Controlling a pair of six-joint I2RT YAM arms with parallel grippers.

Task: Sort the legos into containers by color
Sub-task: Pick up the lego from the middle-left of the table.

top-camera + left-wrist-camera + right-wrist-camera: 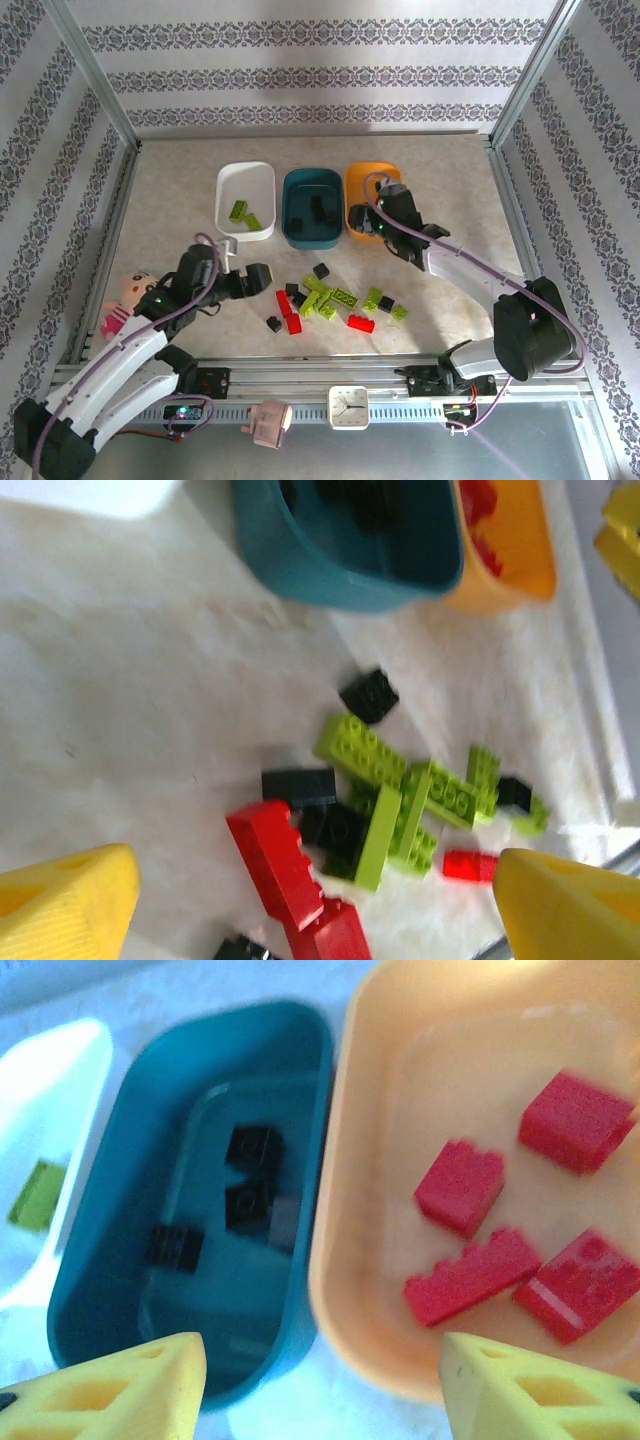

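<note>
Over the far tubs, the right arm stretches forward. The right gripper (320, 1390) hovers above the orange tub (340, 1210), which holds four red bricks (460, 1188); its fingers are apart and empty. The left arm bends low. The left gripper (315, 910), fingers wide apart, hangs over loose legos (360, 745) lying just near of the teal tub (340, 570).

Bare table (170, 200) L of white tub (256, 184)
</note>
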